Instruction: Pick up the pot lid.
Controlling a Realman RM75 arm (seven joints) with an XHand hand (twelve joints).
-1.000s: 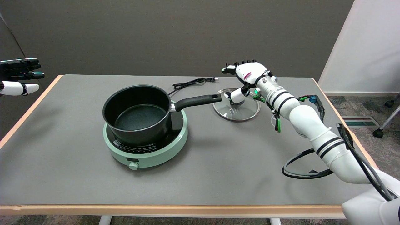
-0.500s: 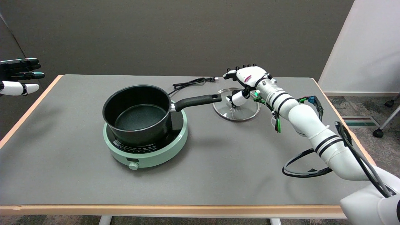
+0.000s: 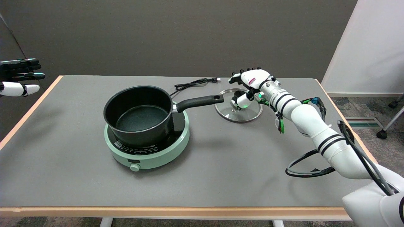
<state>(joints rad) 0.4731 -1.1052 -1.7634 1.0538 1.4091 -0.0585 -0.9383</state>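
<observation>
Lower than a second ago, the right hand has sunk toward the round glass pot lid with a metal rim, while the lid, pot and cooker have not shifted. That lid lies flat on the grey table, just right of the handle tip of the black saucepan, which sits on the mint-green induction cooker. Spread apart and gripping nothing, the fingers arch above the lid's far edge, and the thumb hangs over the middle of the glass near the black knob. Whether the thumb touches the knob cannot be told. A black power cord lies behind the pan.
</observation>
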